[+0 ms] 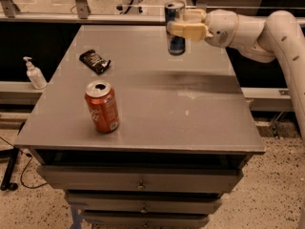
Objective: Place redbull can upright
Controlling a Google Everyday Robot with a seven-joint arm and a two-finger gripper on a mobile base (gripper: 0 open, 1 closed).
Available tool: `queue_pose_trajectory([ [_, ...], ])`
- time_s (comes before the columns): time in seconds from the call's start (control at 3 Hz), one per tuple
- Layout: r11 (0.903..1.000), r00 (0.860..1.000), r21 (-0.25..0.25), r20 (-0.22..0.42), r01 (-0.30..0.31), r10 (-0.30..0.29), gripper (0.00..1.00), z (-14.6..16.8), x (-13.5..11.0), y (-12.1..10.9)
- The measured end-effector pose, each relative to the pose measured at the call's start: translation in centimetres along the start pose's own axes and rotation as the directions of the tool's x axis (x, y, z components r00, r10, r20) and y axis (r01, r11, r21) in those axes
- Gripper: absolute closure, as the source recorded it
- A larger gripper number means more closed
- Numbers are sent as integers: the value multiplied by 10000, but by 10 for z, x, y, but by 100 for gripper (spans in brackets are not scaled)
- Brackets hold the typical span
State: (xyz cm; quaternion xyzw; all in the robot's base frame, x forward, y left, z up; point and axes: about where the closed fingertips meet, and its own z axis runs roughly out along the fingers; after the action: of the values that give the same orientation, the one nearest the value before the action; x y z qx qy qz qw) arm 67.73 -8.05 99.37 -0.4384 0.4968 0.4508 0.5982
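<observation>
The redbull can (175, 43), slim, blue and silver with a silver top, is held upright in the air above the far middle of the grey table (190, 123). My gripper (187, 25) comes in from the right and is shut on the can's upper half, its cream fingers (188, 31) around it. The can's bottom hangs a little above the tabletop near the back edge.
An orange-red soda can (101, 106) stands upright at the front left of the table. A small black snack packet (94, 61) lies at the back left. A white pump bottle (34, 74) stands on a ledge left of the table. Drawers are below the tabletop.
</observation>
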Motion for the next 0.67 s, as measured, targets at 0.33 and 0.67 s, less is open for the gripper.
queue_pose_trajectory([
  [0.33,9995,9996,141,32,278,-278,100,-12,24,10],
  [0.67,9970,9969,330,-362,705,-693,100,-19,47,14],
])
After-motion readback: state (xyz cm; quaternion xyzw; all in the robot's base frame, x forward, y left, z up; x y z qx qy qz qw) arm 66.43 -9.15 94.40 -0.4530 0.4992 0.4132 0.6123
